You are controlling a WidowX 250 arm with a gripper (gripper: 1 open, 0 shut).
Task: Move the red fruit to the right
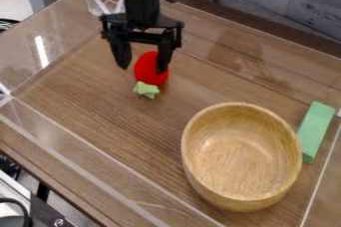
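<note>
The red fruit (151, 71) lies on the wooden table, a matte red strawberry shape with its light green cap (147, 91) pointing toward the camera. My gripper (144, 60) hangs straight down over it, open, one dark finger to the left of the fruit and one to its right. The fingers (120, 57) straddle the fruit's upper half; I cannot tell whether they touch it. Part of the fruit's top is hidden behind the gripper.
A round wooden bowl (242, 158) stands at the front right. A flat green block (316, 130) leans at the right edge. Clear plastic walls (54, 52) ring the wooden table surface (94, 112).
</note>
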